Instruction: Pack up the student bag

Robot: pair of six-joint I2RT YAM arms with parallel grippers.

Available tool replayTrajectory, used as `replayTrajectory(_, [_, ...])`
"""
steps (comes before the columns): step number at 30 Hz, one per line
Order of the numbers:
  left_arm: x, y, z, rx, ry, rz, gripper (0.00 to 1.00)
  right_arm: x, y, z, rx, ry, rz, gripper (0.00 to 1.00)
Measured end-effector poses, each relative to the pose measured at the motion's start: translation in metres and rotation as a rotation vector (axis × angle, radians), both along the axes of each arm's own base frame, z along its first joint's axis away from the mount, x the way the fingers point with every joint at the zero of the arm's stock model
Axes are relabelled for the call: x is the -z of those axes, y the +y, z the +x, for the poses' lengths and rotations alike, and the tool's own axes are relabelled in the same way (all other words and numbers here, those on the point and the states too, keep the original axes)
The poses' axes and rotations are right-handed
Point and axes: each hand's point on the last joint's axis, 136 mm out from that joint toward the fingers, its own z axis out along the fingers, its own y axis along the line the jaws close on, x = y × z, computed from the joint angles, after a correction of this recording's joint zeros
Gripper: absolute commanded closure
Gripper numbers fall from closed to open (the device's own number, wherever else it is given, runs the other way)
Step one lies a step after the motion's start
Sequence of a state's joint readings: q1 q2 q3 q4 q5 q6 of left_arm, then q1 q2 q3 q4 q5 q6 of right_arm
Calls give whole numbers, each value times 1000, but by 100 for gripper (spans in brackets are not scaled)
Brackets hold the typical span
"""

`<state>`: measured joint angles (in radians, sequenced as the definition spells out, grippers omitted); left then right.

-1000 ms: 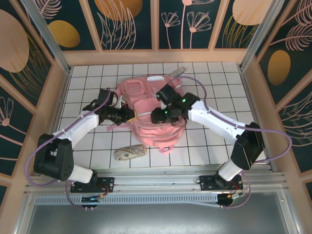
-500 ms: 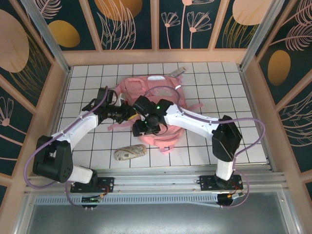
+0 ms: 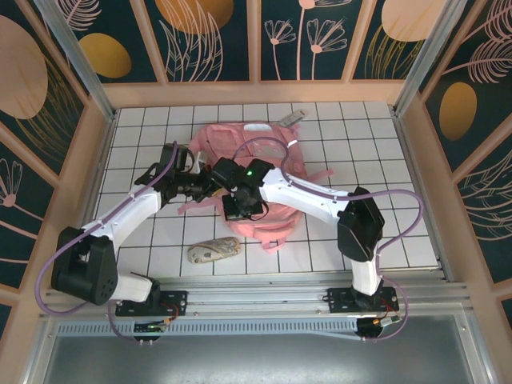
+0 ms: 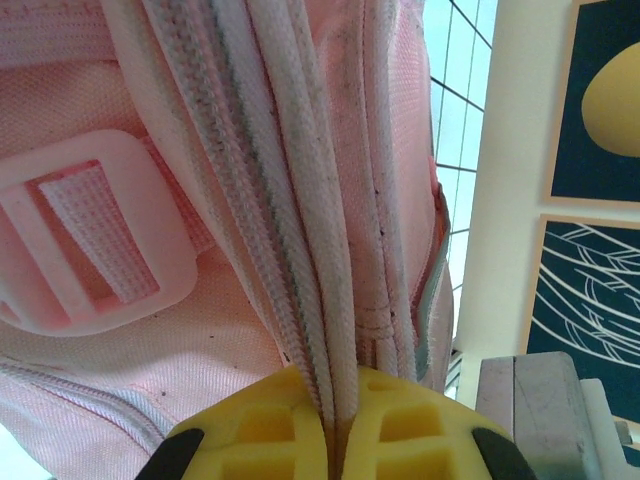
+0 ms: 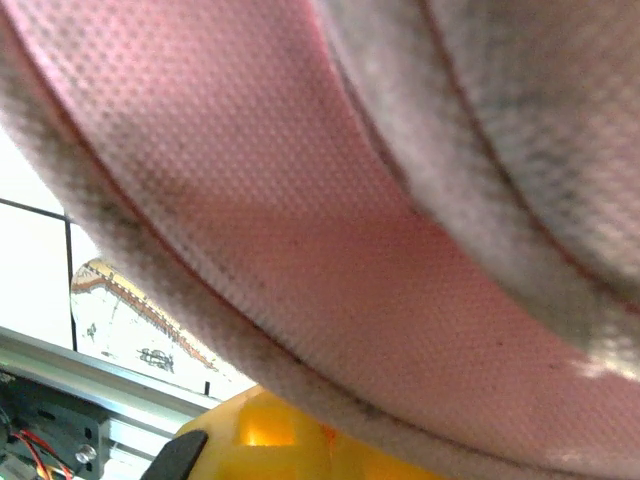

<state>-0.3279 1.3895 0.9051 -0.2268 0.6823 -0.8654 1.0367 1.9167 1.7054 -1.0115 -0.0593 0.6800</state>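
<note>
The backpack [image 3: 224, 142] is laid mid-table [image 3: 360, 128]. Its zip seam is pinched by the left gripper [image 4: 335, 400]. The right gripper [image 3: 240, 210] is pressed together against the fabric. A pouch [image 3: 214, 250] is seen lying outside, so packing is judged barely begun.

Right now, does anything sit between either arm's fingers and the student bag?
Nothing visible. The left fingers are clamped on a zip seam of the student bag; the right fingers lie directly against its pink fabric.
</note>
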Motion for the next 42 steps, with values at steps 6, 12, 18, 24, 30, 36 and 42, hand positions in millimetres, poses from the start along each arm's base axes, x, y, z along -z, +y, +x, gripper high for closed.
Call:
replayTrajectory(6, [1,4,-1,-1,-14,50,100,-2,-3,0,-23,-10,-32,100])
replayTrajectory(12, [7,8,-10,36,-18,151,100,1,-24,-4,-91,-16,-7,100])
replayTrajectory(18, [5,2,-14,74,-37,157,100,-7,-48,7,-149,-5,85,100])
replayTrajectory(24, [1,3,-11,73,-64,169,100,-11,-52,15,-221,-4,127,100])
replayTrajectory(30, [2,12,-8,47,-82,205,100,-10,-75,19,-250,21,92,100])
replayTrajectory(36, [8,22,-9,40,-74,251,100,-16,-92,26,-290,1,39,100])
replayTrajectory(42, [9,23,-10,42,-73,258,100,-14,-104,34,-270,5,13,100])
